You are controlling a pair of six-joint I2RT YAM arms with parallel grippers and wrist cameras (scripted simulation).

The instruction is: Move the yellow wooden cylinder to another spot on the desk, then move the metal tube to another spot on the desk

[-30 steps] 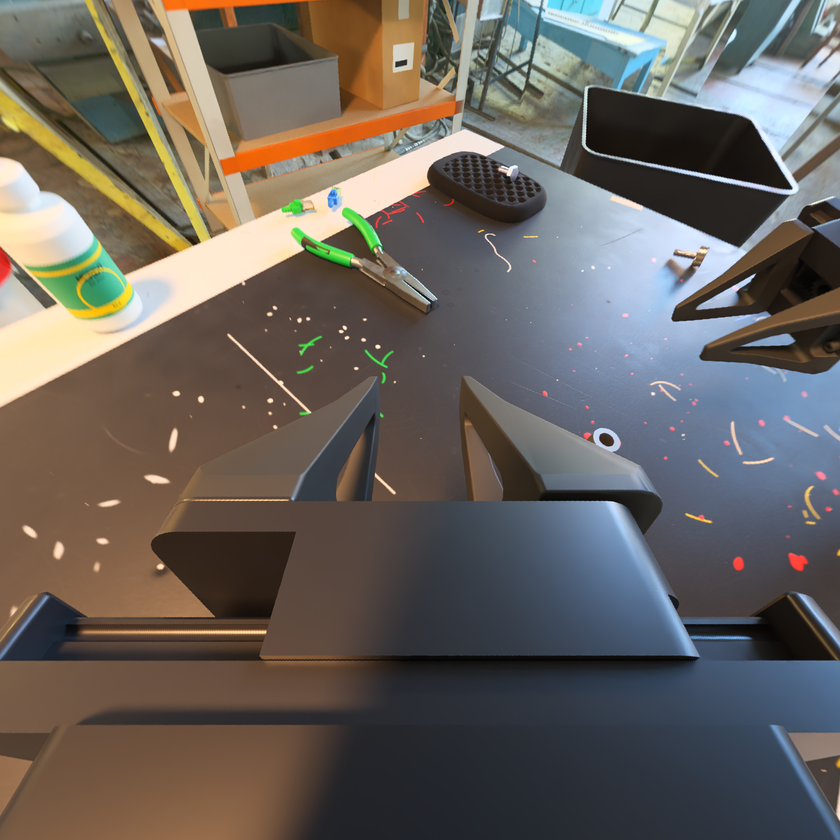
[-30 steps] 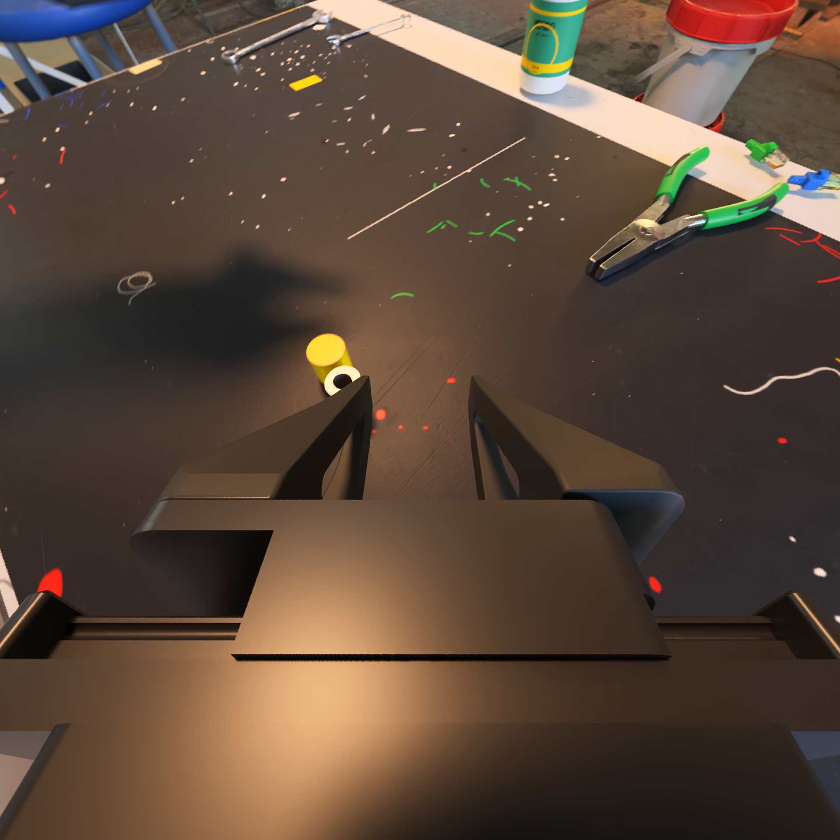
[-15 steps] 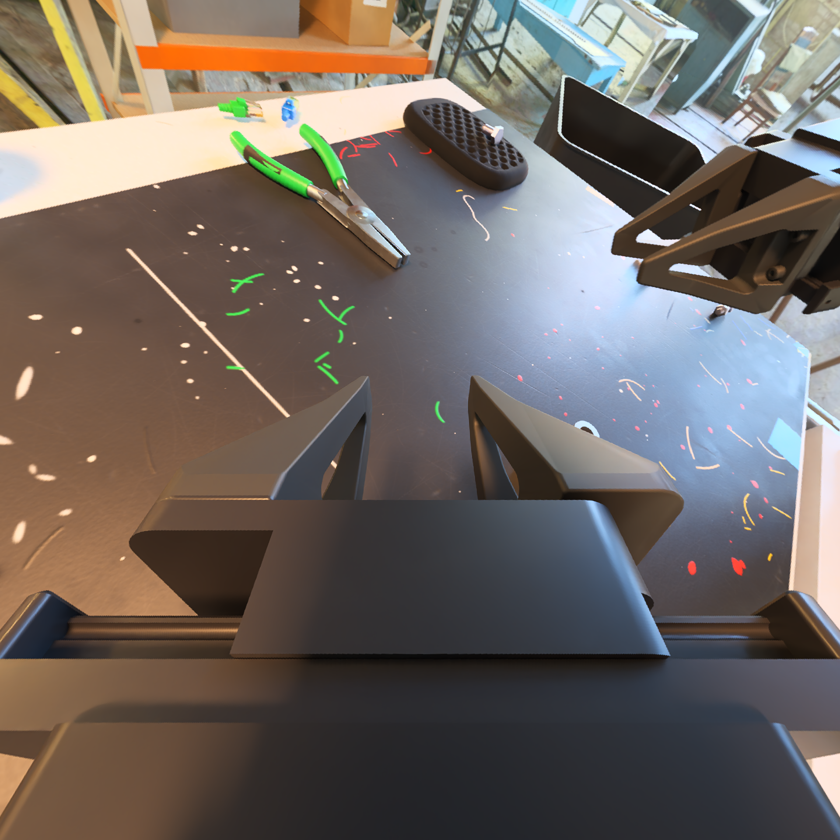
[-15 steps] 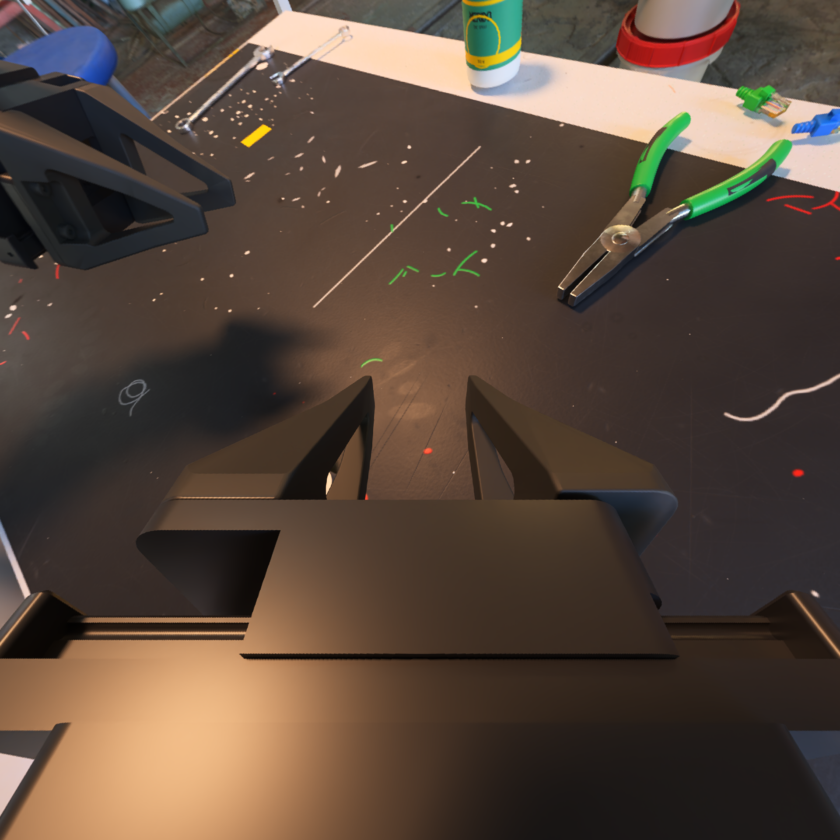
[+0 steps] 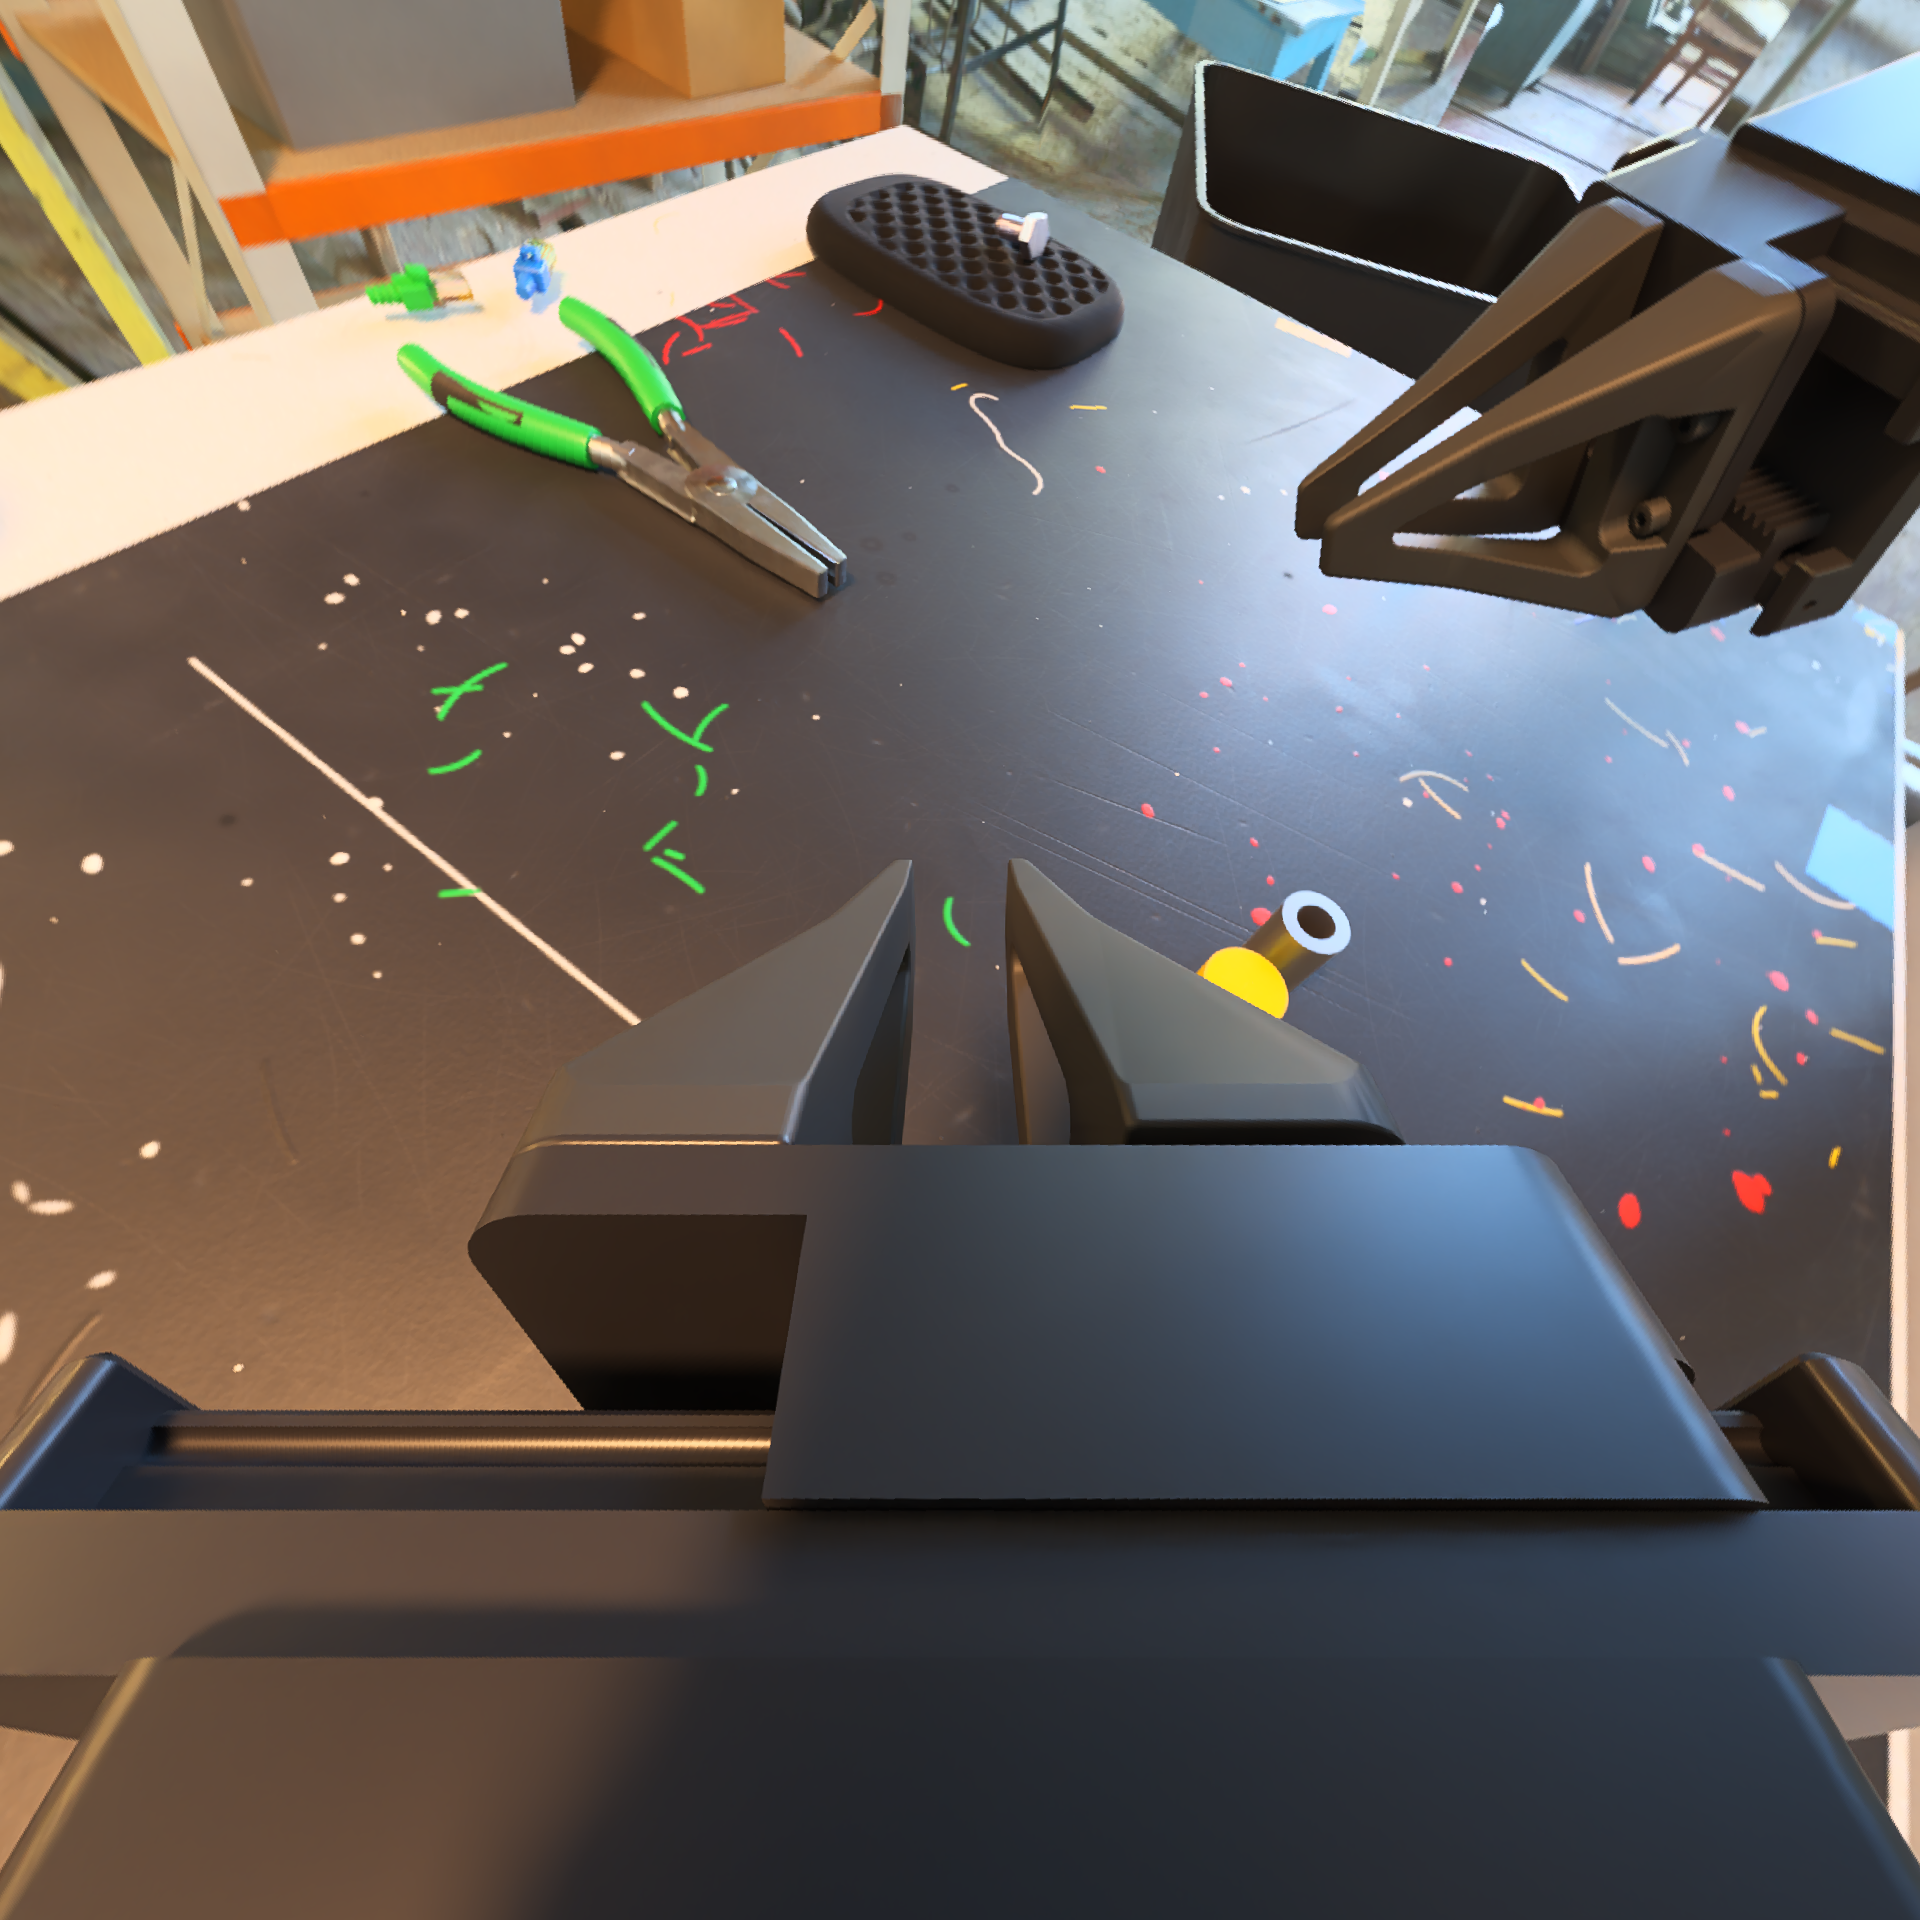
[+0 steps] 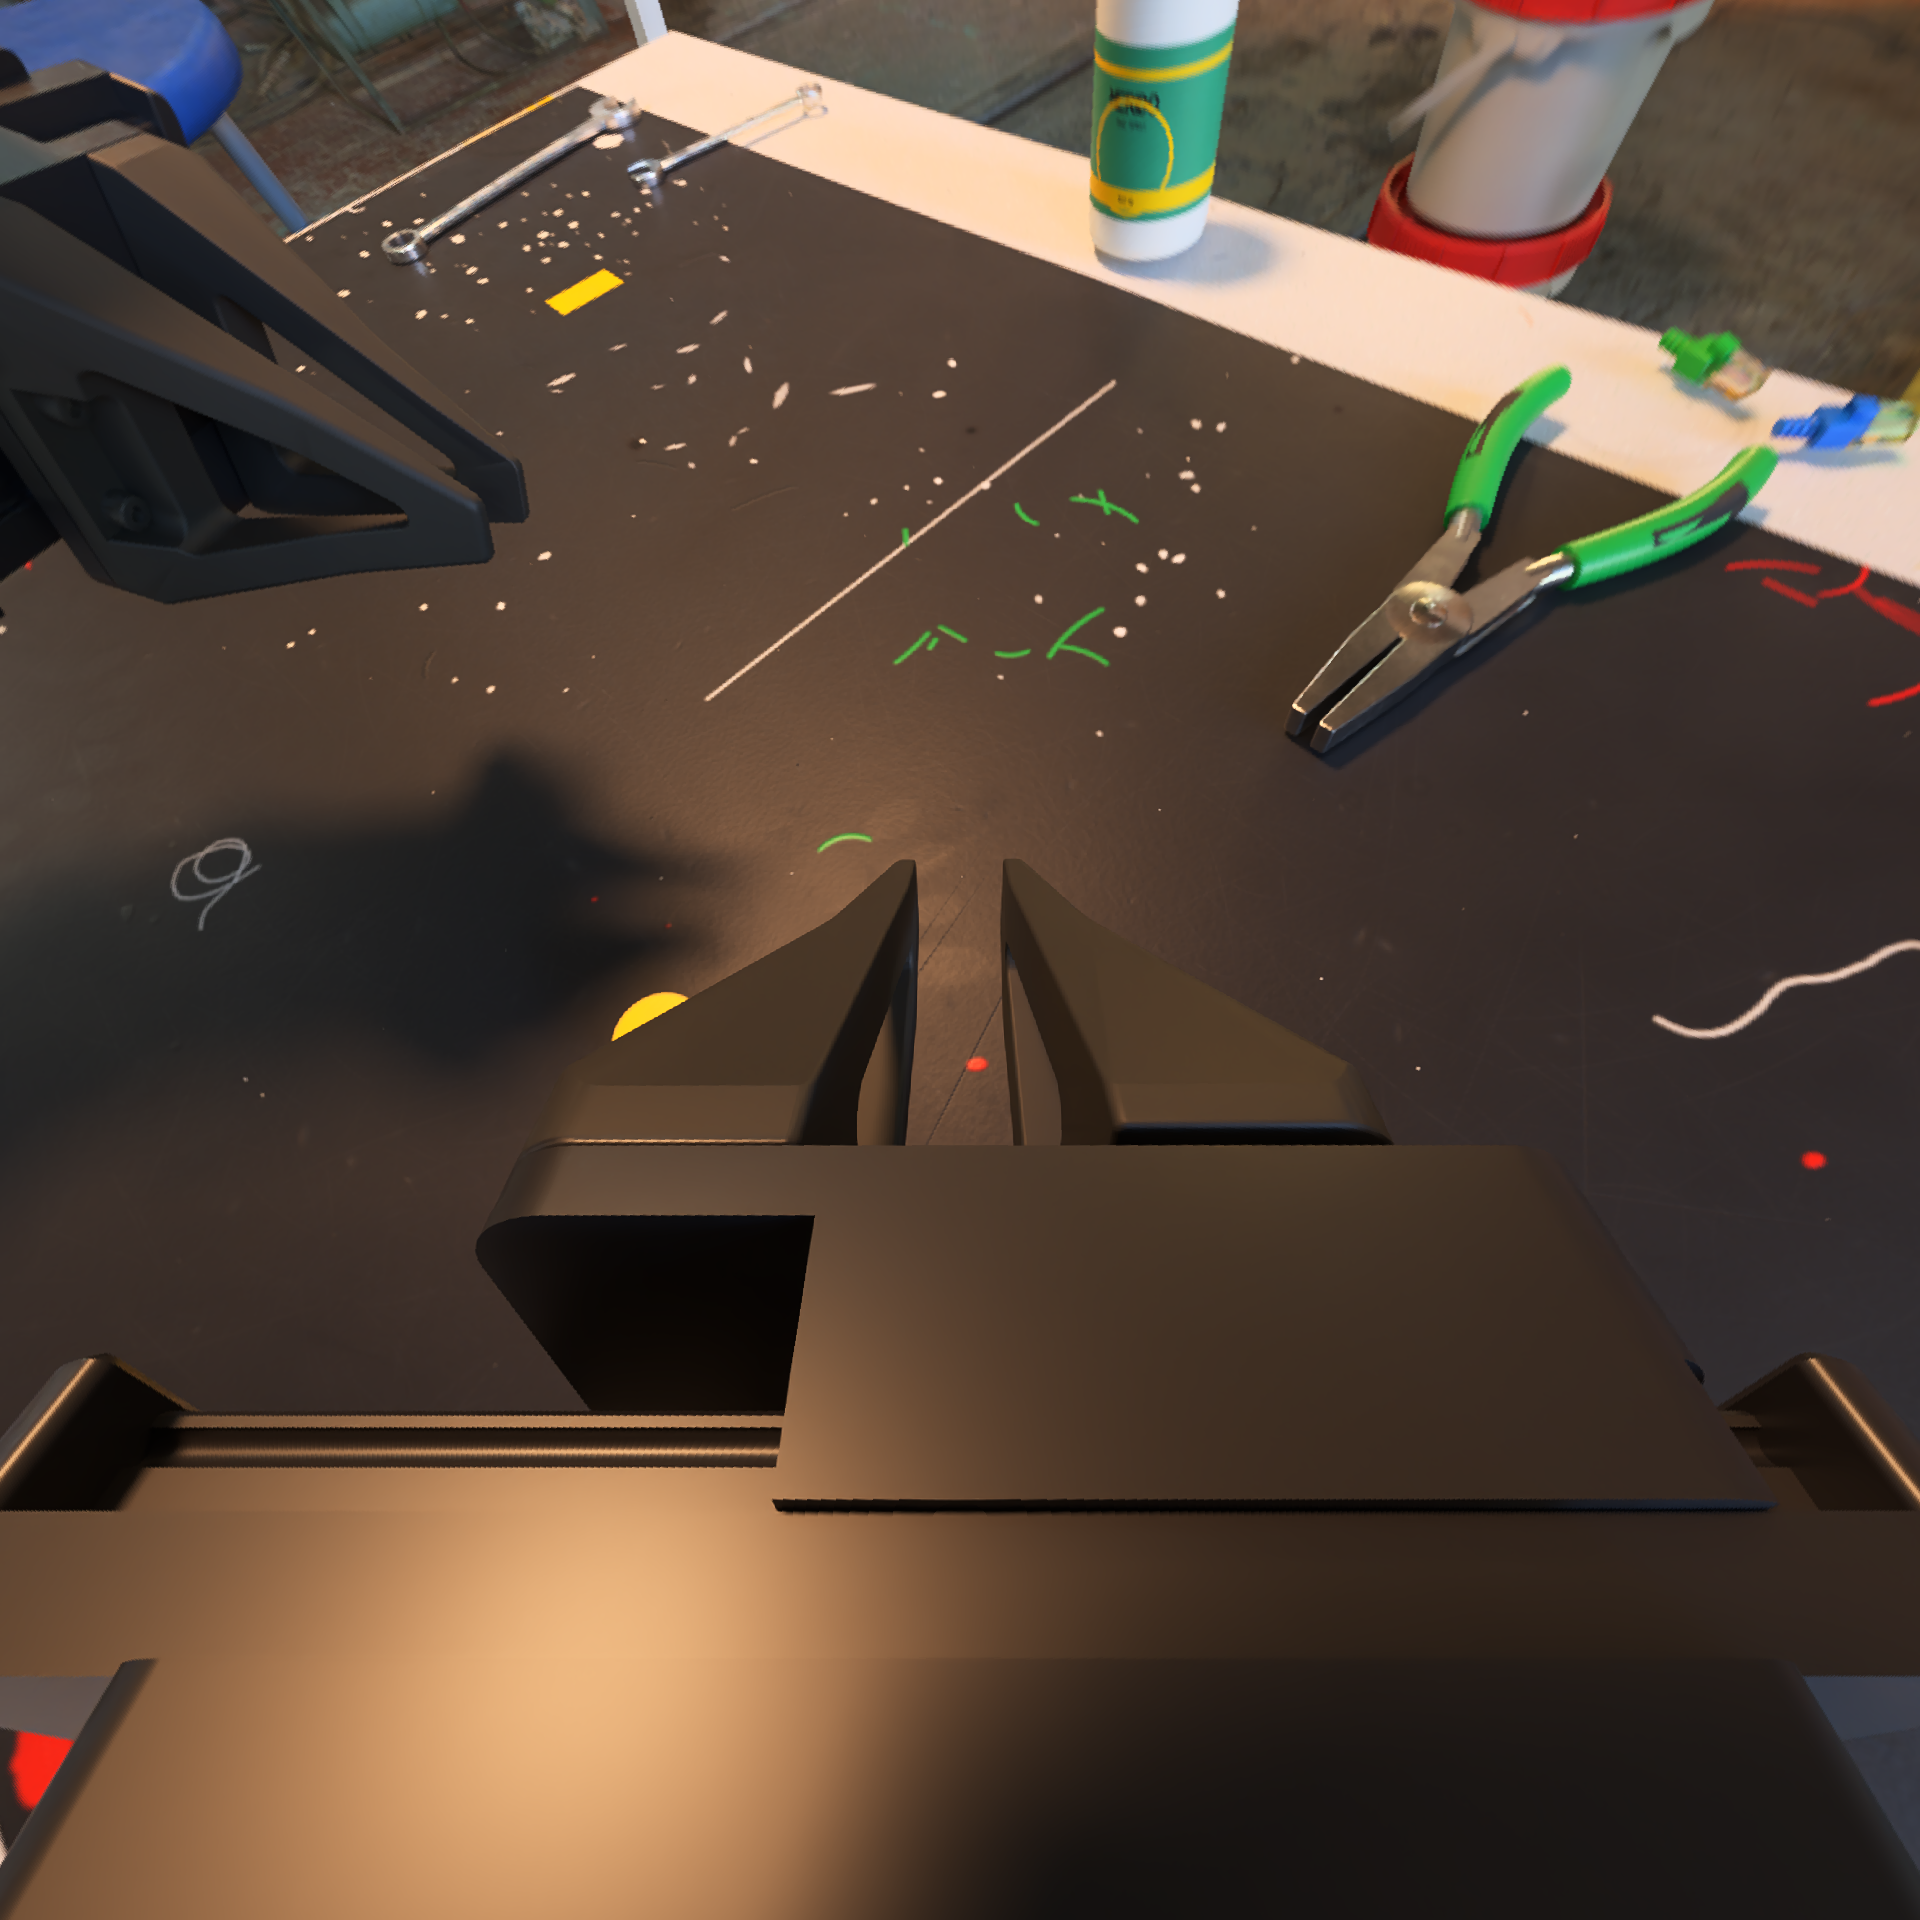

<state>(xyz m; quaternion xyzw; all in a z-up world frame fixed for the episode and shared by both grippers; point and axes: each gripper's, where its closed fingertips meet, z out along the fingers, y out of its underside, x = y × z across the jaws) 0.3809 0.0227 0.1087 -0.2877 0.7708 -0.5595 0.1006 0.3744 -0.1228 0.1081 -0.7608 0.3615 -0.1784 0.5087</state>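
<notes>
The yellow wooden cylinder (image 5: 1247, 982) lies on the black desk with the metal tube (image 5: 1311, 930) touching its far side; the tube's white-rimmed open end faces me. Both sit just right of my left gripper (image 5: 958, 894), partly behind its right finger. The left gripper's jaws stand narrowly apart and hold nothing. My right gripper (image 6: 958, 894) also has a narrow gap and is empty. The cylinder (image 6: 646, 1013) peeks out behind its left finger, and the tube is hidden there. The right gripper (image 5: 1311, 540) hangs at the upper right in the left wrist view. The left gripper (image 6: 499, 530) shows at the upper left in the right wrist view.
Green-handled pliers (image 5: 665, 468) lie near the white far edge, with small green and blue connectors (image 5: 410, 291) beyond. A black perforated pad (image 5: 966, 275) and a black bin (image 5: 1351, 187) just right of it stand on the far side in the left wrist view. A green-white bottle (image 6: 1153, 135) and two wrenches (image 6: 499, 177) are at the far side.
Both grippers' jaws have narrowed to about half their earlier gap. The left wrist view has shifted so the cylinder and tube show beside its right finger. The two grippers have come closer together.
</notes>
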